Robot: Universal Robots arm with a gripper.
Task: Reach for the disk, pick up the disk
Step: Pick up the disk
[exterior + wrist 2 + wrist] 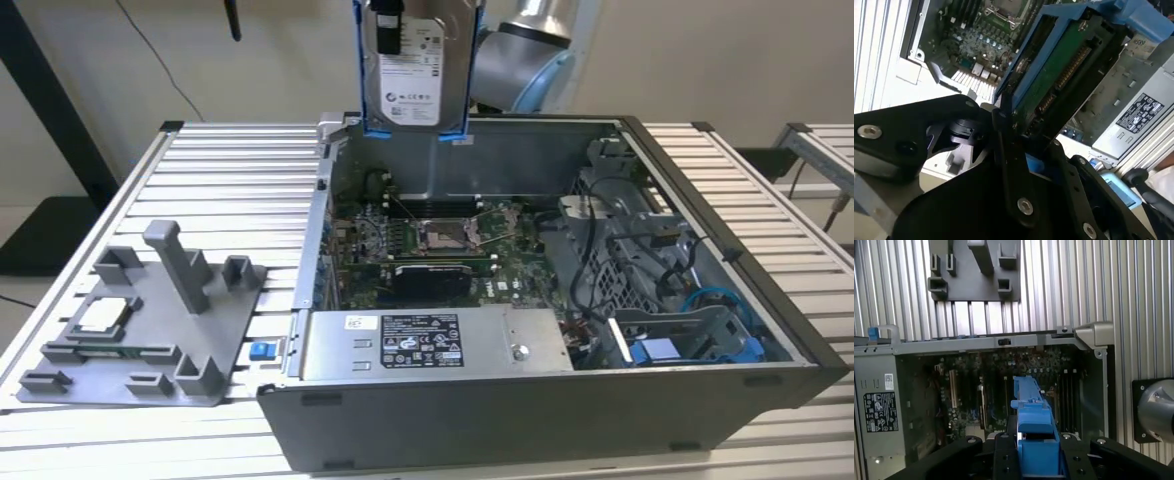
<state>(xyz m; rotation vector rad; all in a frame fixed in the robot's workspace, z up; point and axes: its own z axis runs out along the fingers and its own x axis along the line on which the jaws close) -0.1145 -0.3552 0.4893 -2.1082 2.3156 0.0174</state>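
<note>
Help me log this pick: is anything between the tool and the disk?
Nothing visible does. The tool is shut on the disk at its blue-railed edge, and the disk hangs upright above the open computer case.

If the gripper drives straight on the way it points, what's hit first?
Likely the motherboard inside the open case: the gripper, shut on the disk, points down at it. Depth unclear; the disk would touch first.
</note>
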